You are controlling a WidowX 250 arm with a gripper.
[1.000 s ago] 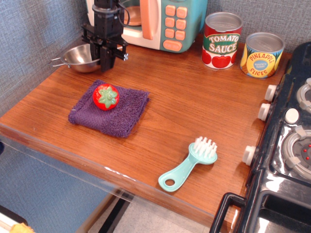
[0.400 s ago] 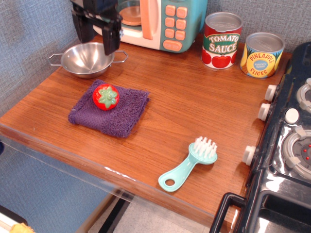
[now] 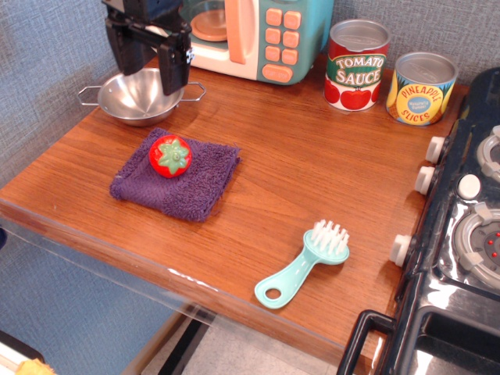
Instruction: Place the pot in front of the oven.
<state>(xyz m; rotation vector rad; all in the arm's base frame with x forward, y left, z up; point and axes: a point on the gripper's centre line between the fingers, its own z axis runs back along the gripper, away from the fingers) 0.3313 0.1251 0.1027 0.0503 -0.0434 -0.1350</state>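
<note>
Wooden counter, end effector spread wide, shifted slightly left over pot

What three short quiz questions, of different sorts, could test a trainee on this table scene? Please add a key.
1. True or false: the toy tomato lies on the purple cloth.
2. Which can stands nearer the oven? A) tomato sauce can B) pineapple slices can
3. Fill in: the pot contains ____.

Key: 1 true; 2 B; 3 nothing. The gripper hangs above the pot, fingers apart.
</note>
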